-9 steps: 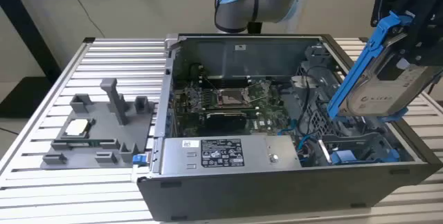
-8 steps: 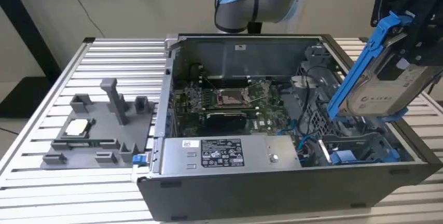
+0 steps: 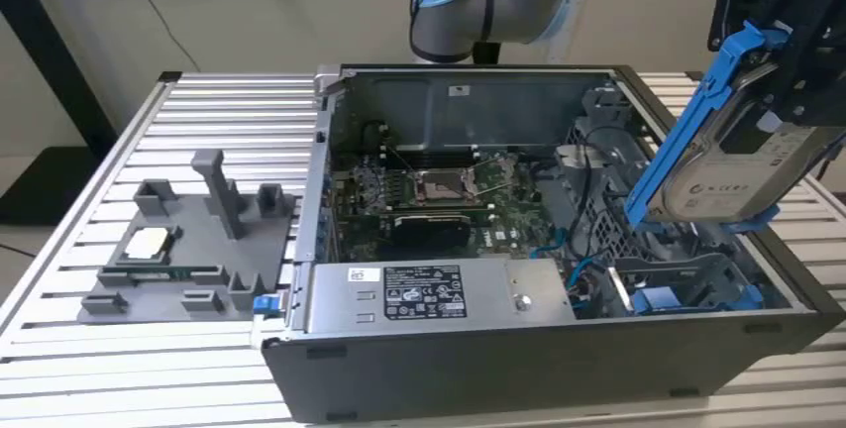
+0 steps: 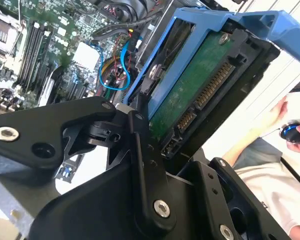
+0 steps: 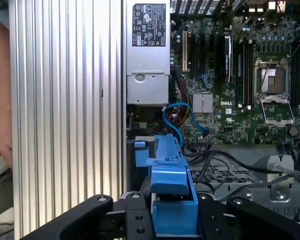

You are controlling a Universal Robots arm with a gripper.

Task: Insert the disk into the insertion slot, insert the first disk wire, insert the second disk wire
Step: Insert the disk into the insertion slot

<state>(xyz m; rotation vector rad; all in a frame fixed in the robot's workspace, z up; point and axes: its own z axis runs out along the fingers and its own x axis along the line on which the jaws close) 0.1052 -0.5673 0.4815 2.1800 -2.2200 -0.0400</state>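
Note:
My gripper (image 3: 783, 101) is shut on the disk (image 3: 727, 175), a silver-grey drive with a pale label in a bright blue carrier frame. It hangs tilted, nearly on edge, above the open computer case's end at the exterior view's right. Below it sits the insertion slot (image 3: 687, 284), a grey metal bay with blue fittings, with a gap between the two. In the second wrist view the disk (image 4: 200, 85) shows its green circuit board and connectors between black fingers (image 4: 140, 145). The blue carrier (image 5: 172, 195) sits between the jaws in the first wrist view. Blue wires (image 5: 177, 117) lie loose inside the case.
The open case (image 3: 529, 369) holds a motherboard (image 3: 437, 190) and a grey power supply (image 3: 437, 294). A grey fixture (image 3: 185, 250) stands on the slatted aluminium table (image 3: 79, 369) at the exterior view's left. A person's hand (image 4: 290, 120) is beside the table.

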